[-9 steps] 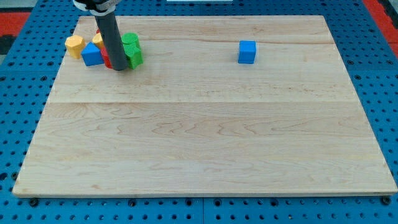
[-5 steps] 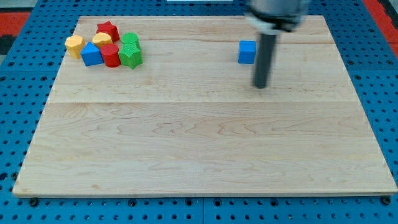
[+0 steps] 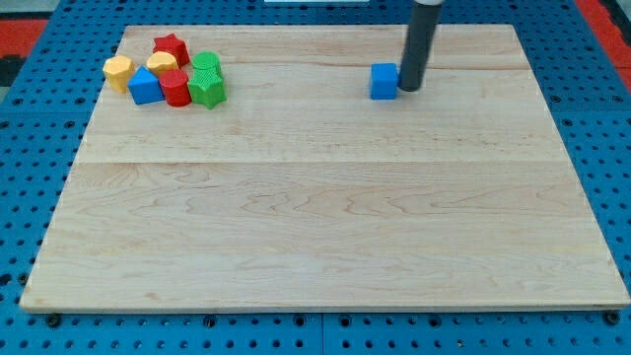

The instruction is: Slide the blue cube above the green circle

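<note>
The blue cube point(image 3: 384, 82) sits on the wooden board point(image 3: 325, 217) right of centre, near the view's top. My tip point(image 3: 409, 87) rests against the cube's right side. The green circle point(image 3: 206, 65) lies in a cluster at the board's top left, with a green star point(image 3: 207, 89) just below it.
The top-left cluster also holds a red star point(image 3: 171, 46), a red block point(image 3: 176, 88), a second blue block point(image 3: 145, 87) and two yellow blocks point(image 3: 118, 71), point(image 3: 162, 63). A blue pegboard point(image 3: 39, 118) surrounds the board.
My tip has swept from the left cluster across to the blue cube's right side. The cube has shifted slightly to the view's left.
</note>
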